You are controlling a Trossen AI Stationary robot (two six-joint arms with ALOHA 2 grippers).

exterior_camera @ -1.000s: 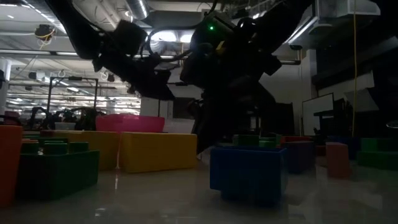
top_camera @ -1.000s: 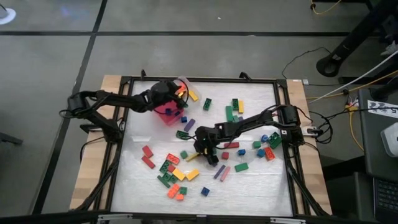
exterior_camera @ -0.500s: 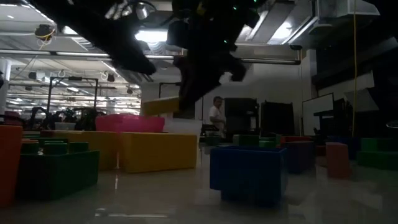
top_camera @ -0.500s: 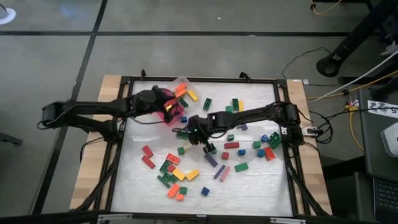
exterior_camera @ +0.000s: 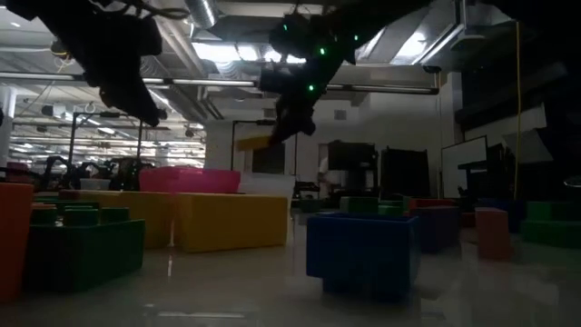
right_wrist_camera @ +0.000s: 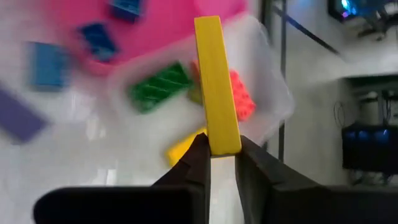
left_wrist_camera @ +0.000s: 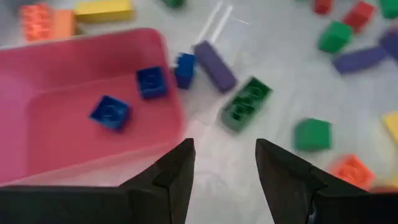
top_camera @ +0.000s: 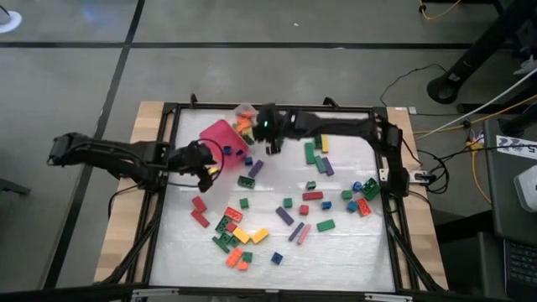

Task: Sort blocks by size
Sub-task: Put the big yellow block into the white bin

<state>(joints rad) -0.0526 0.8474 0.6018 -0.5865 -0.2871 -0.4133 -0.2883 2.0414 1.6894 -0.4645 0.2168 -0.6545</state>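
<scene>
Right gripper [right_wrist_camera: 217,158]: closed on one end of a long yellow bar [right_wrist_camera: 216,81]; held over the clear tray [right_wrist_camera: 273,93] at the far edge of the table.
Left gripper [left_wrist_camera: 221,168]: empty, fingers parted; placed near the pink tray [left_wrist_camera: 37,74], at the left.
Blocks [top_camera: 243,235]: scattered on the table; some lie in both trays.
Handling: judged light, stiff, smooth; a bar is best taken across its narrow sides.

Pink tray [left_wrist_camera: 68,137]: in the left wrist view, cut off by the picture's edge and partly hidden behind the dark fingers.
Clear tray [right_wrist_camera: 261,93]: its contents are blurred; a yellow bar [right_wrist_camera: 216,87] covers some.
Low view: both arms are dark silhouettes; the near blocks' colours are easy to tell.
</scene>
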